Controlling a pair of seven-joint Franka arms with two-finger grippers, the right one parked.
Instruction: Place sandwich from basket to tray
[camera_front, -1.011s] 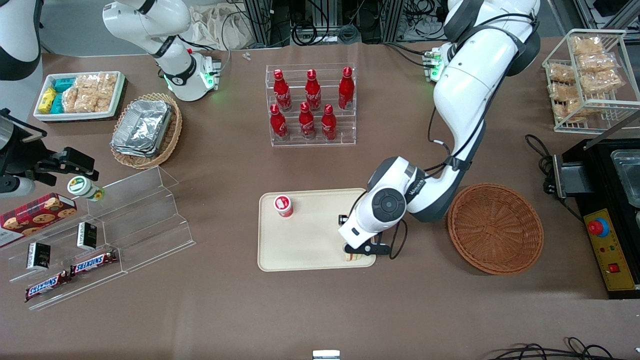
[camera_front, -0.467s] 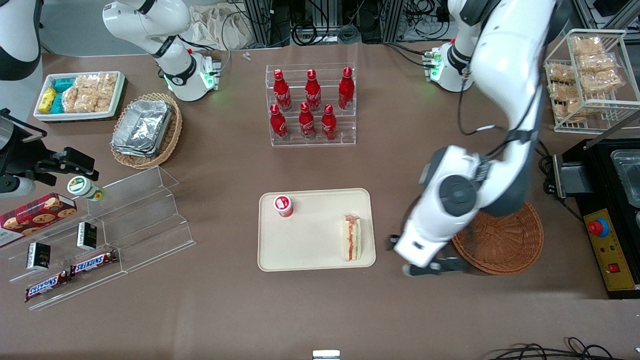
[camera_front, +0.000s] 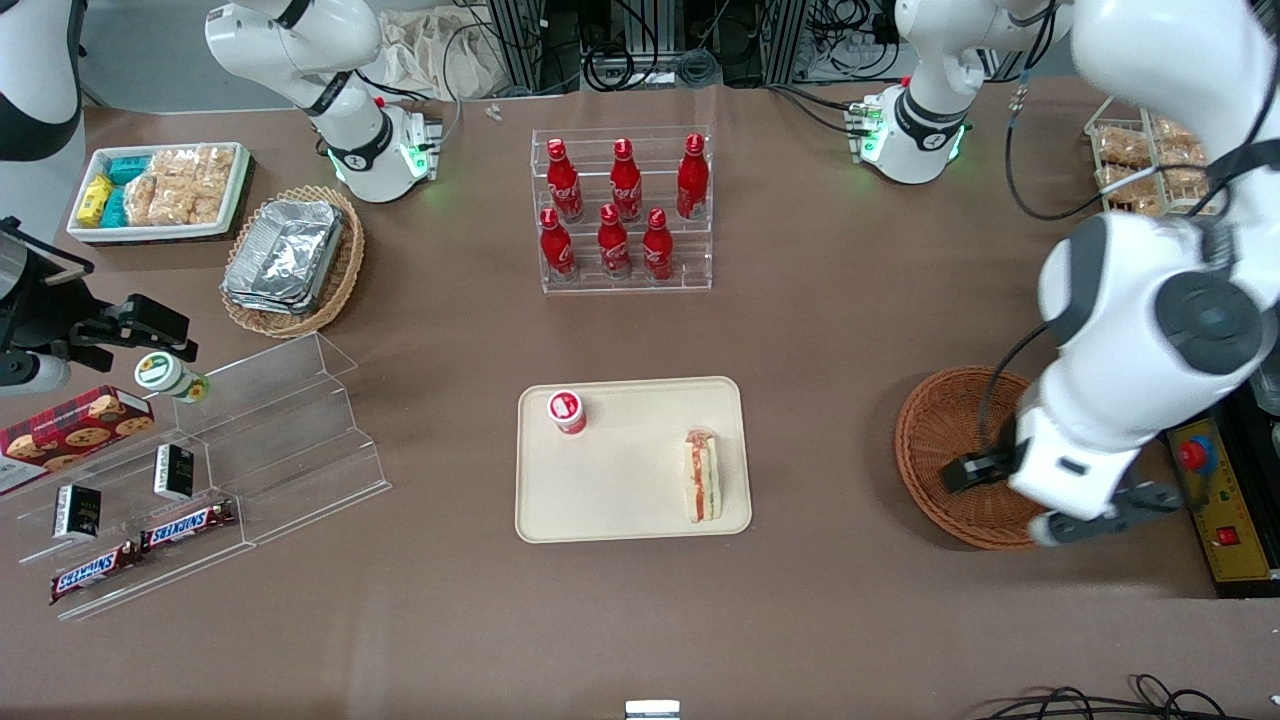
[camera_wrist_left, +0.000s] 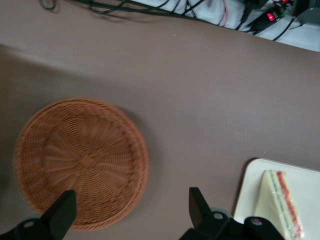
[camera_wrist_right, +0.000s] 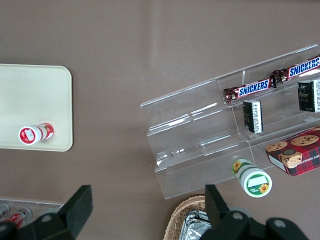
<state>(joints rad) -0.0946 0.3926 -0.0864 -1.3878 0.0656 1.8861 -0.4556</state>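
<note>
On the tray (camera_front: 620, 500) the sandwich (camera_front: 703, 476) is seen lying flat, close to the edge nearest the basket (camera_front: 935, 440). Its red, orange and green stripes are shown in the front view. A small cup (camera_front: 566, 411) with a red lid is also stood on the tray, well apart from the sandwich.

The gripper (camera_front: 1060, 495) is held up high over the basket, at the working arm's end of the table. Part of the basket is hidden by the white arm in the front view. From the wrist camera the whole basket (camera_wrist_left: 80, 162) can be seen, and nothing is seen inside it. The two dark fingers (camera_wrist_left: 199, 206) are spread wide apart with nothing held between them. Only a corner of the tray (camera_wrist_left: 247, 192) is caught there, and the sandwich (camera_wrist_left: 280, 202) is cut off at the edge.
</note>
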